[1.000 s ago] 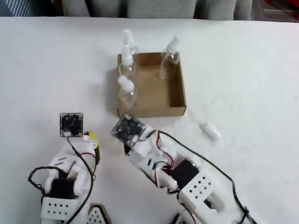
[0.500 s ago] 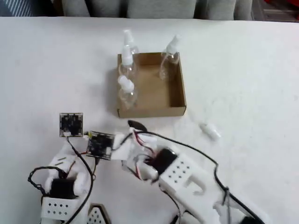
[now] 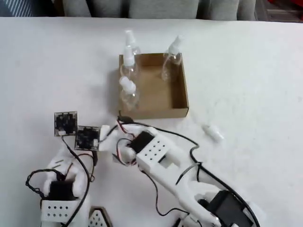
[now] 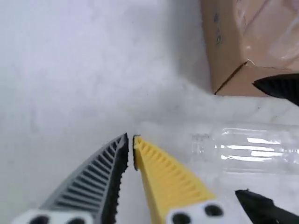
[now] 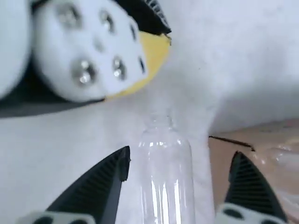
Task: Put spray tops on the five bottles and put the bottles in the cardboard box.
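Observation:
A clear bottle (image 5: 166, 172) with no spray top lies on the table in front of the cardboard box (image 3: 179, 90). My right gripper (image 5: 181, 156) is open, one black finger on each side of the bottle and not pressing it. The bottle's bare neck (image 4: 201, 140) points at my left gripper (image 4: 130, 139), which is shut on nothing just short of it. In the left wrist view the bottle (image 4: 252, 149) lies between the right gripper's black fingertips (image 4: 275, 86). Several bottles with spray tops (image 3: 128, 92) stand in and by the box. A loose spray top (image 3: 213, 132) lies to the right.
The right arm (image 3: 156, 153) stretches from the front right across the table to the left arm (image 3: 61, 189), both close to the box's front wall. Open white table lies left of the box and at the far right.
The right arm has swung left along the front of the box until its gripper faces the left gripper. The left arm has shifted slightly to the left.

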